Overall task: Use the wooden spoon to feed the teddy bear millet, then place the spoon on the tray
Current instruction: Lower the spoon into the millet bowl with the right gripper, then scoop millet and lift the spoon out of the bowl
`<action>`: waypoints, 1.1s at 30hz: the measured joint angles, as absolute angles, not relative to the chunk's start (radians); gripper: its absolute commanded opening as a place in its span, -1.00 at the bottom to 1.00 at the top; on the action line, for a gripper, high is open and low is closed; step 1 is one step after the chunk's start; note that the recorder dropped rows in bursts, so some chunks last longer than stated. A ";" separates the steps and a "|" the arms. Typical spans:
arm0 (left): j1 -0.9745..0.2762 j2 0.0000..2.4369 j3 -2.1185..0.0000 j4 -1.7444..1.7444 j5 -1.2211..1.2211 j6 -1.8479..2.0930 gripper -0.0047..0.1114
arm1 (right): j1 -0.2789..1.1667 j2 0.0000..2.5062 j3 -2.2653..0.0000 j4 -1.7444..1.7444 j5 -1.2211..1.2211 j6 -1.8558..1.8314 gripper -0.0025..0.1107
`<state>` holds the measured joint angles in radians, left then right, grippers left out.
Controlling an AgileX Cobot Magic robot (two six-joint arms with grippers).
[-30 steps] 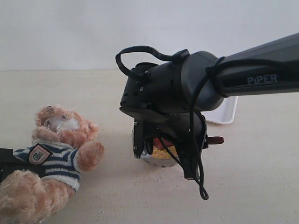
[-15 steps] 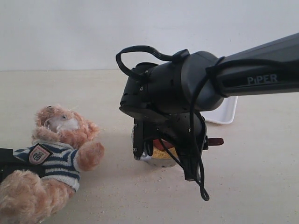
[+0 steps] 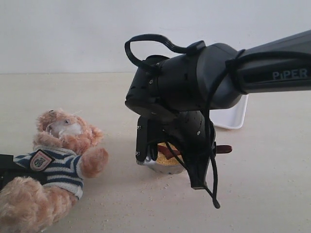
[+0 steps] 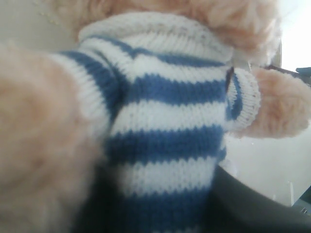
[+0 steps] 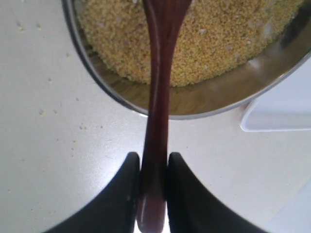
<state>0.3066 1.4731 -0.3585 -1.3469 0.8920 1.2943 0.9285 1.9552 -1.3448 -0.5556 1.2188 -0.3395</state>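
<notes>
The teddy bear [image 3: 58, 158] leans back at the left of the exterior view, and its striped shirt [image 4: 165, 121] fills the left wrist view. My left gripper [image 4: 160, 213] is shut on the teddy bear's torso, its dark fingers [image 4: 252, 204] pressed on either side of the shirt. My right gripper [image 5: 154, 158] is shut on the handle of the wooden spoon [image 5: 159, 73]. The spoon's bowl end reaches into the millet [image 5: 218, 39] in the round steel bowl [image 5: 194, 109]. In the exterior view the handle end [image 3: 223, 149] sticks out to the right of the steel bowl [image 3: 163, 167]. The white tray [image 3: 235, 116] lies behind the right arm.
The bulky black right wrist [image 3: 180, 92] and its hanging cable [image 3: 211, 189] cover most of the bowl in the exterior view. Loose grains [image 3: 160, 187] dot the pale table in front of the bowl. A corner of the tray [image 5: 282, 107] lies just beside the bowl.
The right wrist has shifted a little up and to the right above the bowl, with the spoon still held. The bear and the left gripper have not moved.
</notes>
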 measured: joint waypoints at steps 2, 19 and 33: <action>0.307 1.473 -0.359 -1.347 0.892 1.294 -0.83 | 0.928 1.955 -1.345 -0.554 1.219 -0.340 -0.96; 0.307 1.473 -0.359 -1.347 0.892 1.294 -0.83 | 0.820 1.955 -1.429 -0.379 1.219 -0.381 -0.96; 0.307 1.473 -0.359 -1.347 0.892 1.294 -0.83 | 0.743 1.955 -1.447 -0.254 1.217 -0.380 -0.96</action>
